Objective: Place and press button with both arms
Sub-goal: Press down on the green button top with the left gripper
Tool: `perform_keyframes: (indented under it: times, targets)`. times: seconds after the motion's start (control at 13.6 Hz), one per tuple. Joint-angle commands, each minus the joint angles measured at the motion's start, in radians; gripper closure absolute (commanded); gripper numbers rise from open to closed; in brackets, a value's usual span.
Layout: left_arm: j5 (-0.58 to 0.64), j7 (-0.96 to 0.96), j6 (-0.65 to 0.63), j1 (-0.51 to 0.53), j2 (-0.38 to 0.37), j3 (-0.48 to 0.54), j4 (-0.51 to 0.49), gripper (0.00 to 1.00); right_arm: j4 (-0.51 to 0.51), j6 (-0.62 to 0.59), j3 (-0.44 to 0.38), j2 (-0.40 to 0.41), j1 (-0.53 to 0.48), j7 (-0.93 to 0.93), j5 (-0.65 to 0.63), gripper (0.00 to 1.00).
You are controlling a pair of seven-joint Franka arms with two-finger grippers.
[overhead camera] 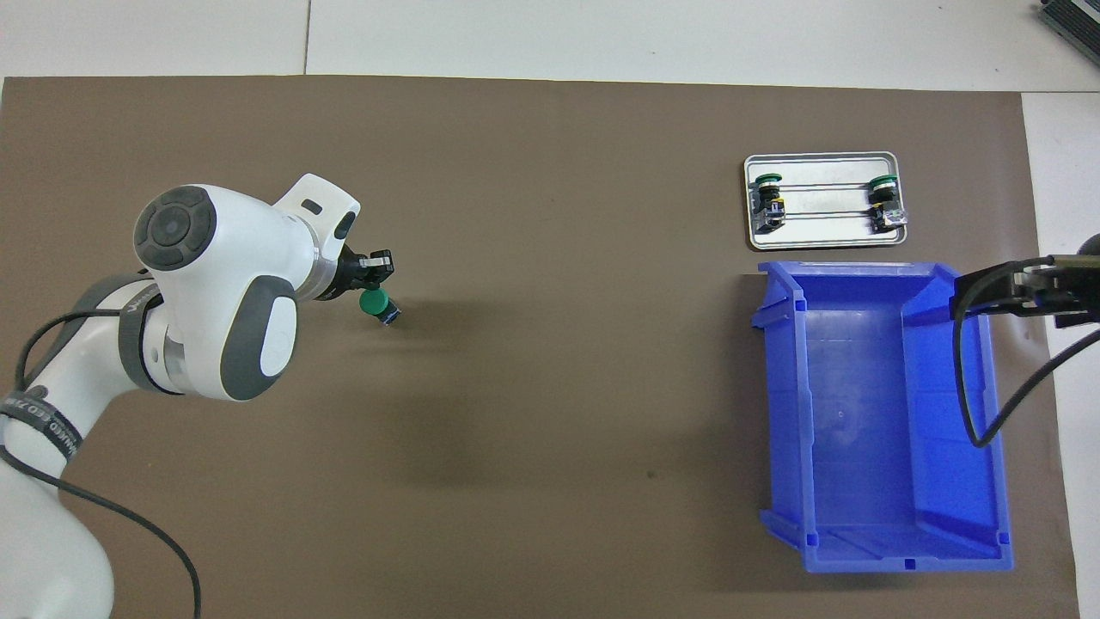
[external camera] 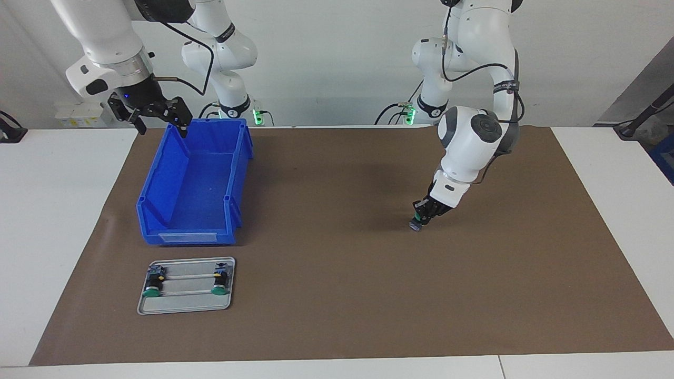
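Left arm has its shut, empty gripper at a green button on the brown mat; right arm waits above the blue bin.

Nearest the robots, at the upper left of the facing view, the right gripper (external camera: 158, 117) hangs over the bin's (overhead camera: 885, 550) rim, jaws spread and empty. At centre right of that view, the left gripper (external camera: 424, 210) has its jaws shut on nothing, at the cap of the button (overhead camera: 378, 306), tilted, its rear block at or just above the bench (external camera: 337, 326). Farthest, at lower left, two more buttons lie in a tray (external camera: 185, 307). Risk, as I judge it: pushed off-centre, the button could topple or roll, leaving the cap badly placed for pressing.
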Motion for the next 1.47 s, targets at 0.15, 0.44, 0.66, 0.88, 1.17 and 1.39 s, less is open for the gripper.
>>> perform_keyframes:
  times: [0.15, 0.44, 0.66, 0.88, 1.17, 1.39]
  targets:
    - [0.025, -0.018, 0.034, -0.025, -0.008, 0.013, -0.052, 1.00, -0.012, -0.006, 0.011, -0.016, -0.016, -0.024, 0.021, 0.00]
    - [0.025, -0.016, 0.056, -0.031, -0.008, 0.013, -0.070, 1.00, -0.010, -0.008, 0.011, -0.014, -0.016, -0.024, 0.021, 0.00]
    - [0.025, -0.016, 0.060, -0.031, -0.008, 0.013, -0.079, 1.00, -0.012, -0.008, 0.011, -0.014, -0.016, -0.024, 0.021, 0.00]
    - [0.025, -0.013, 0.056, -0.030, -0.007, 0.013, -0.072, 1.00, -0.012, -0.008, 0.011, -0.016, -0.016, -0.024, 0.021, 0.00]
    - [0.025, -0.012, 0.002, -0.025, -0.007, 0.015, -0.033, 1.00, -0.012, -0.008, 0.011, -0.016, -0.016, -0.024, 0.021, 0.00]
    - [0.025, -0.012, -0.125, -0.019, -0.010, 0.015, 0.054, 1.00, -0.010, -0.008, 0.012, -0.016, -0.016, -0.024, 0.021, 0.00]
